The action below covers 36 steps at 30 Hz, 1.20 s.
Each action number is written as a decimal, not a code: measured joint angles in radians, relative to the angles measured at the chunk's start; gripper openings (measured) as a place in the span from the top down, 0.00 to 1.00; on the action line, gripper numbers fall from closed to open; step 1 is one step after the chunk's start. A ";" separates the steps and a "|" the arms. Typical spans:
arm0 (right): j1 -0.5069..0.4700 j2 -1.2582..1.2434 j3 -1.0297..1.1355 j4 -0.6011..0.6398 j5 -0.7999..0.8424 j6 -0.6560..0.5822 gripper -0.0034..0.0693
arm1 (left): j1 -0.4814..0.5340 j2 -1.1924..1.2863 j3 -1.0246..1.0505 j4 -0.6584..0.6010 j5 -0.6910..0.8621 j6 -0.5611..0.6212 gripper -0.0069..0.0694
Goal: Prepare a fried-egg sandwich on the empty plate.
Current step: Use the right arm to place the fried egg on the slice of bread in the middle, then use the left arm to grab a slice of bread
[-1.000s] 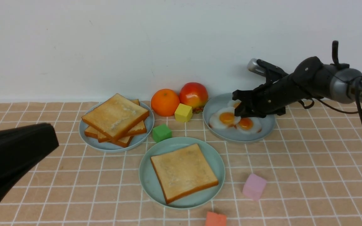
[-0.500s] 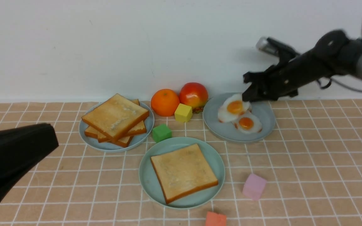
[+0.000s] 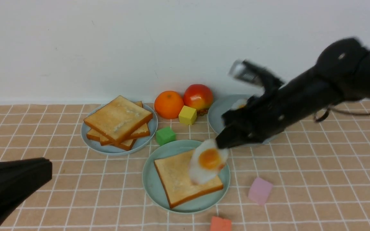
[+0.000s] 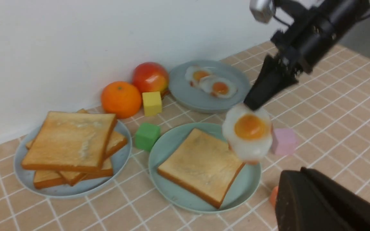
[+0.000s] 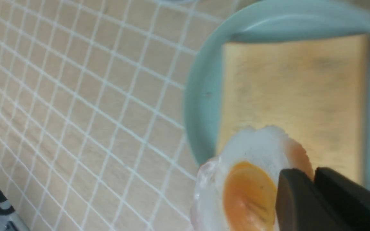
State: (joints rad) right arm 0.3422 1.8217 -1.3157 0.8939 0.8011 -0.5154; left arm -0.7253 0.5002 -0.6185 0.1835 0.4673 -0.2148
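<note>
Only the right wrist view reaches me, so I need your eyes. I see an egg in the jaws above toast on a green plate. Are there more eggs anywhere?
Observer: Yes. Besides your held egg, two fried eggs lie on a blue-grey plate near the wall.
Operator: Any toast for a top slice?
Observer: A pile of toast sits on another plate, to the robot's left of yours.
Operator: Is the other arm in my way?
Observer: No. The left gripper is high on the robot's left, apart from every plate.

You face a plain white wall point(image 3: 108, 48) that meets a peach cloth point(image 3: 316, 179) with a white grid across the whole surface; light is even, shadows soft.
</note>
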 joint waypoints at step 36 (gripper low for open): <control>-0.129 -0.237 0.013 -0.366 0.150 0.239 0.51 | 0.000 0.442 -0.097 0.005 0.103 -0.180 0.93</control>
State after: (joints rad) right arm 0.2135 1.5846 -1.3023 0.5283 0.9512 -0.2764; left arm -0.7253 0.9421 -0.7158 0.1880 0.5700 -0.3943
